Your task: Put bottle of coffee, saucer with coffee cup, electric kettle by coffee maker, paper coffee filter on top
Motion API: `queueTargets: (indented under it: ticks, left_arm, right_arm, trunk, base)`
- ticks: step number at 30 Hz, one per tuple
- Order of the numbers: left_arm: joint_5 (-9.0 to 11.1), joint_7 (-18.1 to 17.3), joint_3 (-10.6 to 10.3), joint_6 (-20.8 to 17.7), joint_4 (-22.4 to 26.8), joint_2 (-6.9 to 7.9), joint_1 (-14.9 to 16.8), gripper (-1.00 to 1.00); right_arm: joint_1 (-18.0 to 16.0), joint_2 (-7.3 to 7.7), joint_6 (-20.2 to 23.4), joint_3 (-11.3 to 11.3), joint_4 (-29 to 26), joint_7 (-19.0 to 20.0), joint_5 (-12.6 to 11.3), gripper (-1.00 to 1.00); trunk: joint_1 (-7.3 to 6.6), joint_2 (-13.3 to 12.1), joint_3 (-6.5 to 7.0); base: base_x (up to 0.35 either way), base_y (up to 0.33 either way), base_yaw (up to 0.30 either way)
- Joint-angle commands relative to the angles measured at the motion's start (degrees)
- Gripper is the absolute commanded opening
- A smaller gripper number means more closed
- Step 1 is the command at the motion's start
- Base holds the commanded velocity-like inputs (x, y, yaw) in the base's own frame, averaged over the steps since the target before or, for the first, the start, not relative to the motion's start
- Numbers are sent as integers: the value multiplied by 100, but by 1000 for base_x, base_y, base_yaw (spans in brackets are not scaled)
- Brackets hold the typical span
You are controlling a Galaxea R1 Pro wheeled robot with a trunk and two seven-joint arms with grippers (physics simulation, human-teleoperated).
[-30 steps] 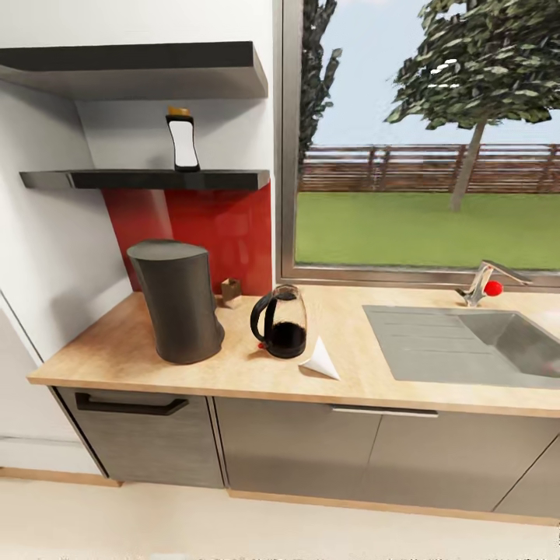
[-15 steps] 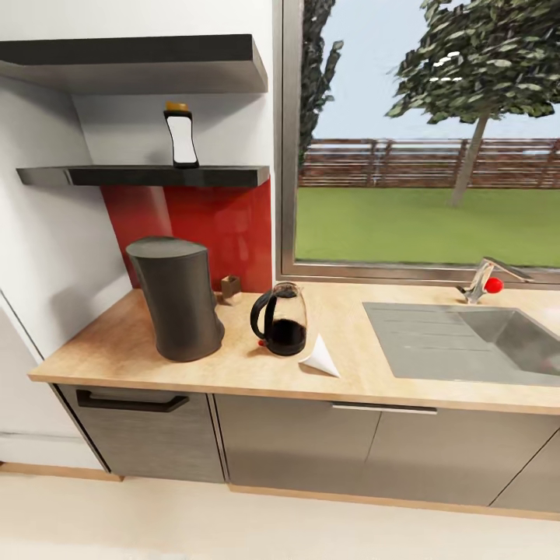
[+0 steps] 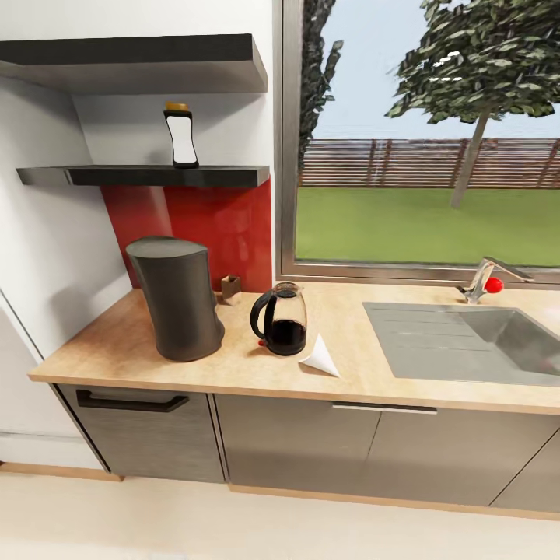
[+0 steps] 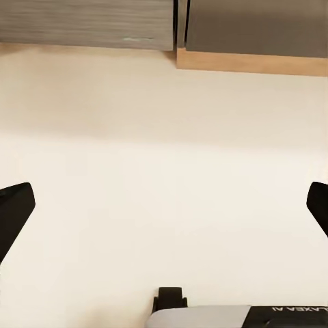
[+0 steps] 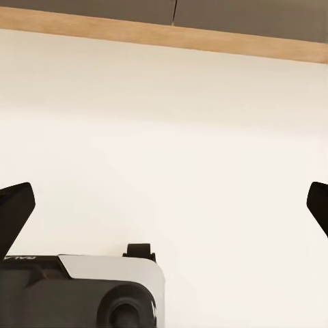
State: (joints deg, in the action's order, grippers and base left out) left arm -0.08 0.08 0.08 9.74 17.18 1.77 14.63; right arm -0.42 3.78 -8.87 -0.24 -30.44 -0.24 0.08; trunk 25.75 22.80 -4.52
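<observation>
The left gripper hangs over pale floor with its two dark fingertips spread wide apart and nothing between them; the right gripper is the same, fingertips far apart above the floor, with the wooden plinth under the cabinets ahead of it.

The coffee maker stands upright on the countertop, towards the wall-side end. Just beside it, towards the sink, sits the electric kettle, upright, its black handle turned to the coffee maker and dark liquid in its lower part. The paper coffee filter lies on its side on the worktop just beyond the kettle, on the side away from the coffee maker, close to it or touching; which, I cannot tell. A small tan box stands behind the coffee maker, against the red backsplash.

Above the coffee maker, the bottle of coffee stands upright on the kitchen shelf, with a thicker dark shelf over it. Well away from the coffee maker, past the sink, is a tap with a red knob, below the window. Glossy grey cabinet fronts run under the worktop.
</observation>
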Motion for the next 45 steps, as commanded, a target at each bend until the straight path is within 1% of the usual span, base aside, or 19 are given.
queueTargets:
  ticks: [1,12,19,38,42,45]
  left_arm:
    - [-1,1,0,19,-4,2,5,100]
    - [-1,1,0,21,2,7,5,100]
    - [-1,1,0,19,4,8,5,100]
    - [-1,1,9,19,4,27,5,100]
    - [-14,8,7,-13,-5,59,3,100]
    - [-24,29,7,-14,-150,154,-5,100]
  right_arm:
    - [-4,0,-18,-2,1,-2,1,100]
    - [-4,-6,-18,18,-37,5,-8,100]
    - [-3,-8,-18,0,-33,6,-8,100]
    - [-2,-9,-18,-5,-18,6,-8,100]
    - [-2,4,-15,-15,-23,6,-8,100]
    - [-2,1,-11,7,-9,6,-2,100]
  trunk:
    - [3,12,-12]
    - [3,12,-12]
    - [3,12,-12]
    - [3,12,-12]
    - [3,12,-11]
    - [3,12,-10]
  base:
    - [0,0,0]
    - [-9,11,0]
    - [-123,226,0]
    - [-3,307,-249]
    - [0,313,-233]
    - [0,313,-62]
